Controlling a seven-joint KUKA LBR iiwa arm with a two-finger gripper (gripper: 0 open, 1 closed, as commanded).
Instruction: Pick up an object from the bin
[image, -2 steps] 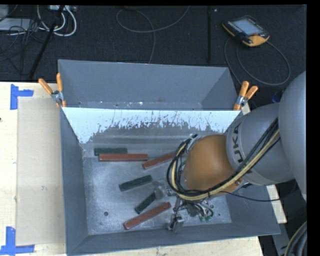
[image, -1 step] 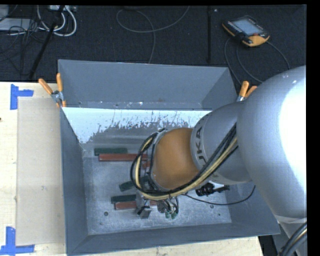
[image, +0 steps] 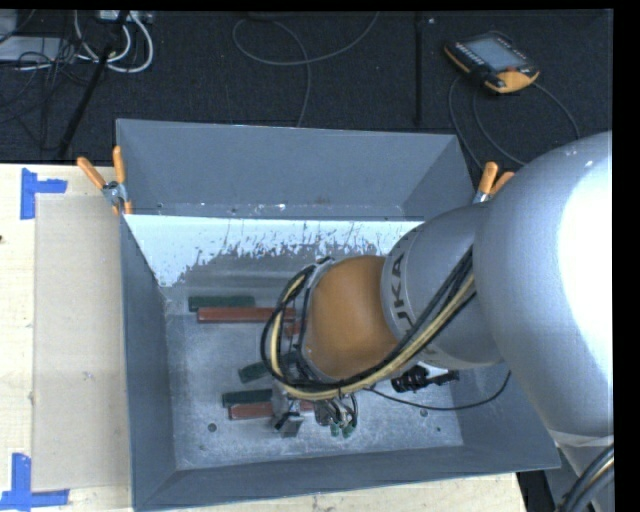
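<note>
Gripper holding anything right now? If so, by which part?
Cannot tell: the gripper is down beside a brown bar, its grasp hidden under the wrist.

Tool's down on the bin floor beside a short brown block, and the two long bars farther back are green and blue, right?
Not quite. The camera view shows the long green bar lying beside a long reddish-brown bar, not a blue one. The rest holds: the tool is down at the floor of the bin, beside the short brown block.
</note>
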